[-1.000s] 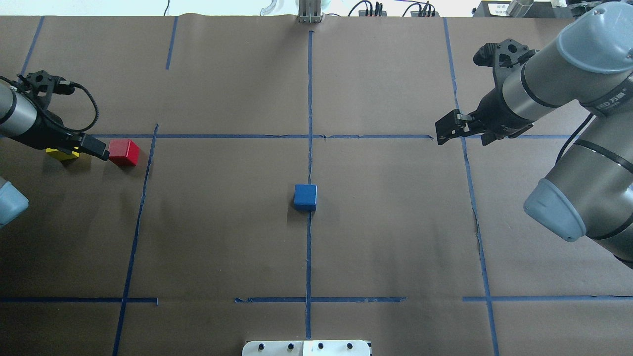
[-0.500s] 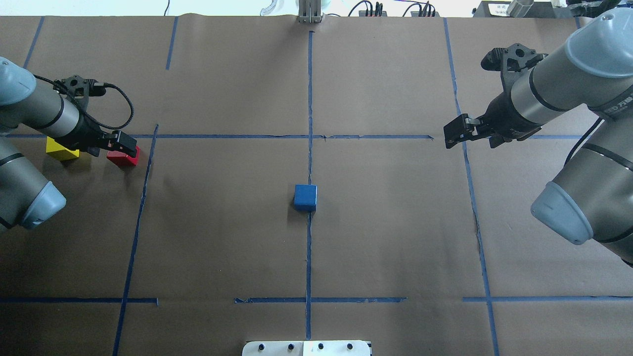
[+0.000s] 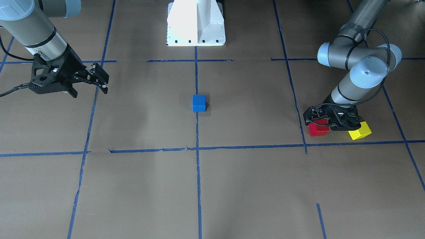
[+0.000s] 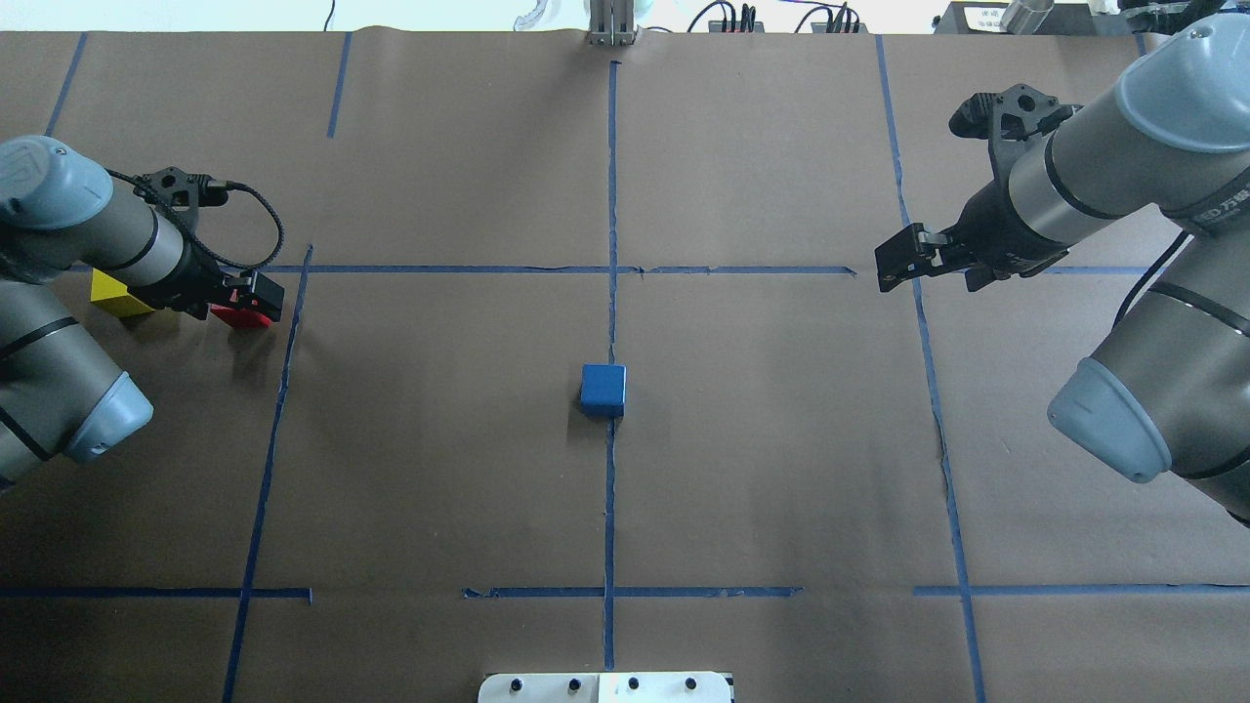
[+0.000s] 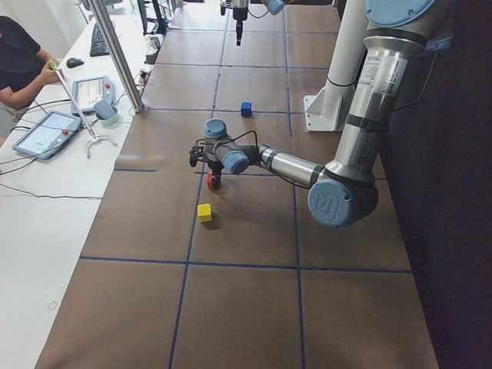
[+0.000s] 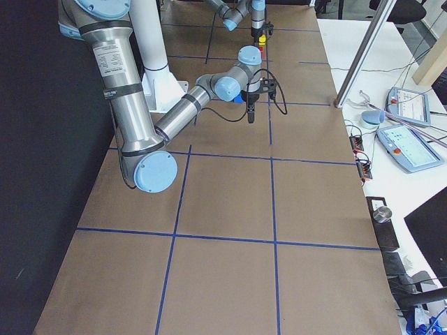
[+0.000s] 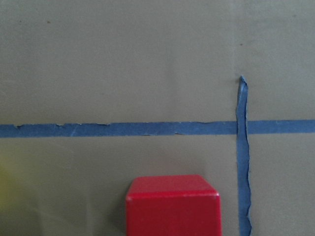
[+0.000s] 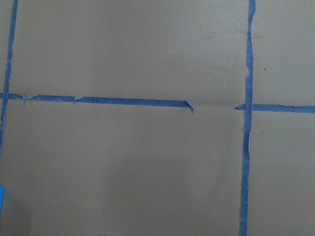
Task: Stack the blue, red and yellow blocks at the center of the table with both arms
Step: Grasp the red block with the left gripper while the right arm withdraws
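The blue block (image 4: pixel 603 389) sits at the table's centre on the middle tape line; it also shows in the front view (image 3: pixel 199 103). The red block (image 4: pixel 234 317) lies at the far left, mostly hidden under my left gripper (image 4: pixel 259 297). In the front view the left gripper (image 3: pixel 318 119) hangs just above the red block (image 3: pixel 319 130) and looks open. The left wrist view shows the red block (image 7: pixel 172 206) low in the middle. The yellow block (image 4: pixel 112 293) lies just left of the red one. My right gripper (image 4: pixel 891 264) is open and empty, high at the right.
Blue tape lines divide the brown paper into squares. The white robot base (image 3: pixel 196 23) stands at the robot's edge of the table. Operators' tablets lie on a side table (image 5: pixel 46 131) along the side opposite the robot base.
My left gripper has swung right from beside the yellow block to over the red block, covering most of it. My right arm shifted slightly right, then held still.
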